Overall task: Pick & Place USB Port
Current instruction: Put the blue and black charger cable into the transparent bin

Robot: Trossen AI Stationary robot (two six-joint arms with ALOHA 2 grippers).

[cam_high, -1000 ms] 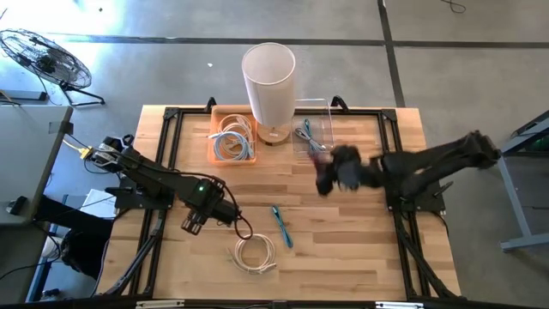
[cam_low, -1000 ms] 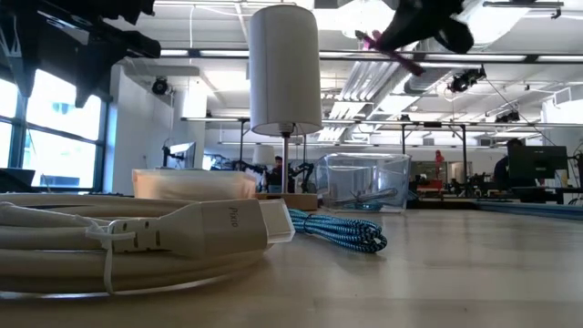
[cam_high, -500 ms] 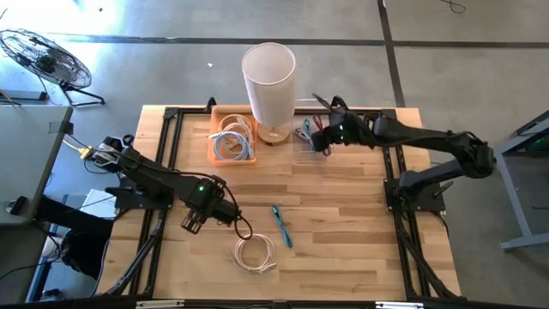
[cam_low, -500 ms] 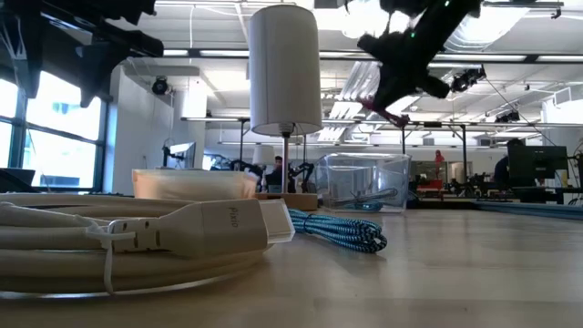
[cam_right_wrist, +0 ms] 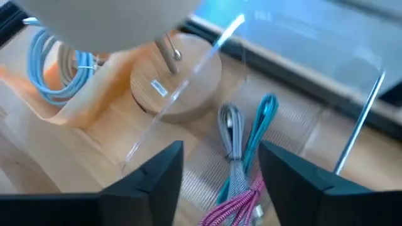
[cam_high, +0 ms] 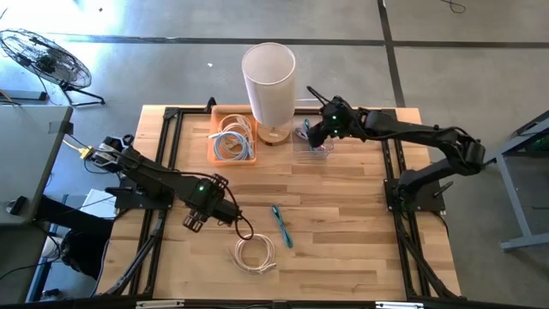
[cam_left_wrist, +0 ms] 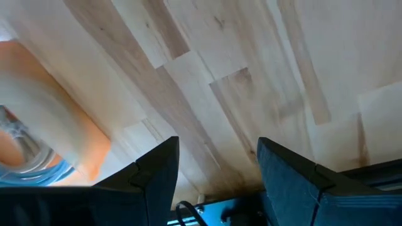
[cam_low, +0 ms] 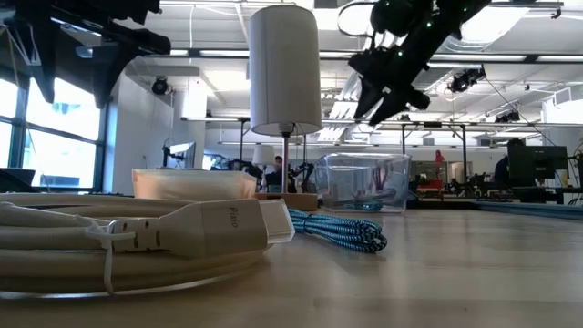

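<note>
Hovering over the clear plastic bin (cam_high: 312, 137) at the far side of the table (cam_high: 360, 249), beside the lamp (cam_high: 268, 77), the right gripper (cam_high: 317, 133) has its fingers spread apart with nothing between them. In the right wrist view a pink braided USB cable (cam_right_wrist: 235, 204) lies in the bin alongside a grey cable (cam_right_wrist: 231, 129) and a teal cable (cam_right_wrist: 260, 125), so that one looks delivered. The orange tray (cam_high: 232, 133) on the lamp's other side holds coiled light-blue and white cables (cam_high: 233, 137).

Two cables are not yet sorted, by my reading: a blue braided cable (cam_high: 281, 226) lying near the middle of the table, and a coiled white cable (cam_high: 256, 254) nearer the front edge. The low view shows that white coil's plug (cam_low: 228, 228) close up, with the blue braid just behind it.

The left gripper (cam_high: 194, 225) waits above bare wood on the left side of the table, touching nothing, its fingers parted and empty in the left wrist view. I judge the task partly done, with the two loose cables left to pick up
</note>
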